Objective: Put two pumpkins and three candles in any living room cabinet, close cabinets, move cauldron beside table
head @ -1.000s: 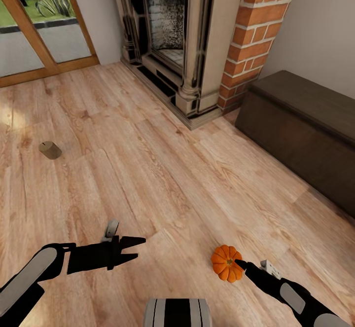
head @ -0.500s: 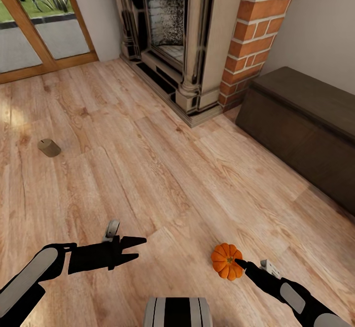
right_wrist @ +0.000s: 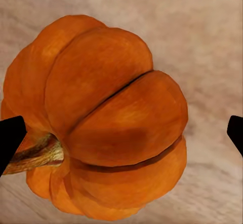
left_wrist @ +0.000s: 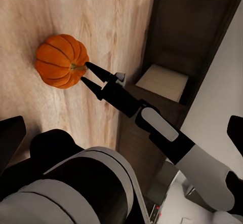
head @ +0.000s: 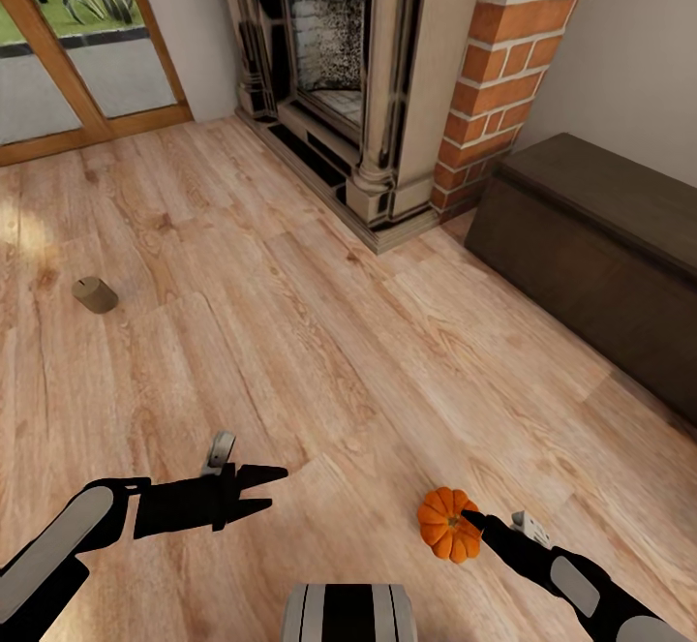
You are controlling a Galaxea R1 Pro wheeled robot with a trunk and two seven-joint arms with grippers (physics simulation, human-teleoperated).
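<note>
The right gripper [head: 471, 519] is open at 1 pumpkin [head: 448, 524], close to its stem, and does not hold it yet; the left wrist view shows both fingertips apart beside the stem, with no grip. The pumpkin rests on the wood floor [head: 319, 351], well short of the cabinet [head: 600, 245], which stands against the wall just beside the brick fireplace column [head: 499, 80]. In the left wrist view 1 cabinet compartment [left_wrist: 162, 82] appears open, showing a pale inside.

The left gripper [head: 274, 487] is parted wide and carries nothing. It sits well apart from the cabinet.

1 candle [head: 95, 294] stands upright on the floor, far from the cabinet.

Risk: the pumpkin is not held yet, and may slip as the fingers close and roll away from the cabinet.
</note>
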